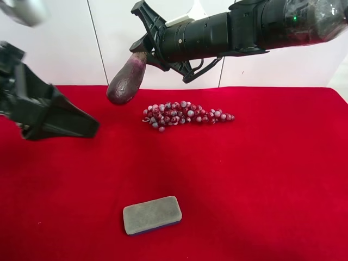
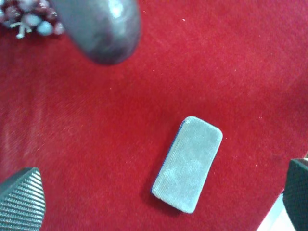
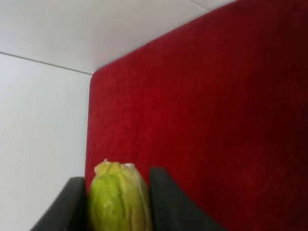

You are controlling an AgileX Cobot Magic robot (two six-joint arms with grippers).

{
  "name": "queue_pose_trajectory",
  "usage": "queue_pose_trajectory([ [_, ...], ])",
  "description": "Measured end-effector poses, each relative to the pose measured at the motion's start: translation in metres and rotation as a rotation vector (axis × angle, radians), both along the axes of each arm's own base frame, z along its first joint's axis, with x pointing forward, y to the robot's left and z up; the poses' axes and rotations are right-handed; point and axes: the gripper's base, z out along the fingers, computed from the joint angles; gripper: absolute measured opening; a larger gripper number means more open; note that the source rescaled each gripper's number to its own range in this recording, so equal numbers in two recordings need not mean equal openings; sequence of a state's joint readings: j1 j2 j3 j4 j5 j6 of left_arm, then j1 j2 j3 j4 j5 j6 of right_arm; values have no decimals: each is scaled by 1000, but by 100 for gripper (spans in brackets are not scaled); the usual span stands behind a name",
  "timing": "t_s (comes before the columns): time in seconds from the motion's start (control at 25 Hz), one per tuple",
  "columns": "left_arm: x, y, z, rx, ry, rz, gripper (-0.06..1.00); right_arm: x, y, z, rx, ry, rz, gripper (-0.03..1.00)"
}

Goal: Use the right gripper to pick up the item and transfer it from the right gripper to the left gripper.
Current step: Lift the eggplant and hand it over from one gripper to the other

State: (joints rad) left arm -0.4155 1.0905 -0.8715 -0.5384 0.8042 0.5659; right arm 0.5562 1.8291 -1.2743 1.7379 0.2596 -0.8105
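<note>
Exterior high view: the right gripper [image 3: 117, 177] clamps the item [image 1: 126, 81] by its yellowish tip above the red tabletop's [image 1: 272, 179] far edge, beside the grapes [image 1: 185, 114] — the left gripper [image 1: 87, 126], jaws spread wide, hovers over the tabletop's edge at the view's left.

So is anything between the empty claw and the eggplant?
No. In the exterior high view, only bare red cloth shows between the left gripper and the eggplant.

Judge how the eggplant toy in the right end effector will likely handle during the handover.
Probably stiff: the eggplant toy hangs from the right end effector by its green stem end without sagging. Its glossy skin may be slippery. Its rounded body would likely roll if dropped.
</note>
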Motion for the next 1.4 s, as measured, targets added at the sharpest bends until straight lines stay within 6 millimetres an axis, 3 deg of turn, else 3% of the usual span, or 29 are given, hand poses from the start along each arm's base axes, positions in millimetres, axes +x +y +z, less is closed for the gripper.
queue_pose_trajectory([
  [0.36,28,-17,-10,11,42,21,100,0,0,0,-1,0,-2,0],
  [1.2,37,-17,-8,24,-78,6,100,1,-1,0,-4,-1,-8,0],
  [1.4,47,-22,-16,38,-55,11,100,1,-1,0,-5,-1,-9,0],
])
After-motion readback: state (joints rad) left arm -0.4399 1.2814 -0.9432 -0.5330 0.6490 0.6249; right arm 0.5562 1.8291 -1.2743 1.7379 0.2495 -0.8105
